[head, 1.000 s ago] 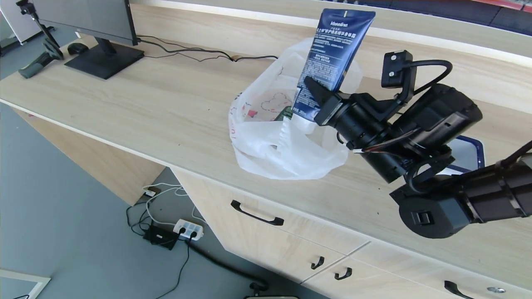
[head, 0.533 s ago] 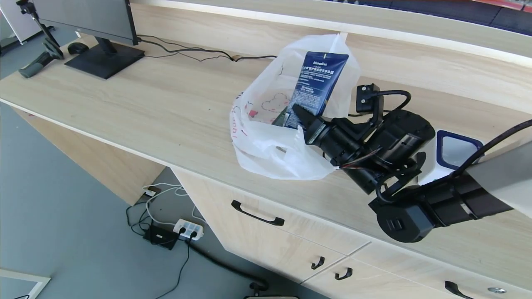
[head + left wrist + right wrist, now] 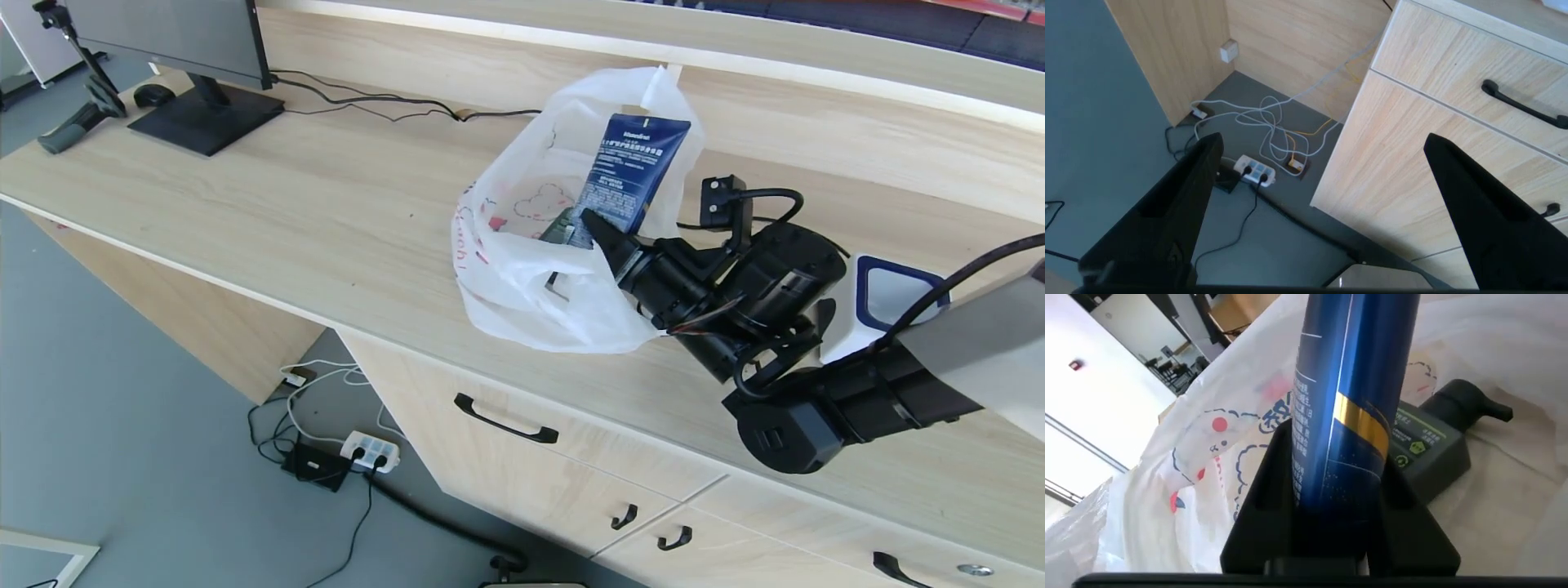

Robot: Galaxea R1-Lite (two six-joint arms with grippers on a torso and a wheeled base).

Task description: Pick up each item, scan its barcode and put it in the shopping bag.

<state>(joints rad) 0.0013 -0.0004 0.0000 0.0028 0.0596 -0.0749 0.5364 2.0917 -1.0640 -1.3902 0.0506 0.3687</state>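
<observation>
In bag (image 3: 514,286), tube (image 3: 635,171) lower, R gripper (image 3: 600,235) clamped

Bright, even daylight fills the head view: the wooden counter (image 3: 326,212) shows only soft, faint shadows beside the monitor base (image 3: 204,114) and the white shopping bag (image 3: 522,278), whose thin plastic glows translucent. In the right wrist view the room behind the bag is washed out to white, and a pale streak of glare runs along the blue tube (image 3: 1347,400). In the left wrist view the left gripper (image 3: 1321,147) reads as near-black shapes against a dimmer grey floor (image 3: 1118,122).
</observation>
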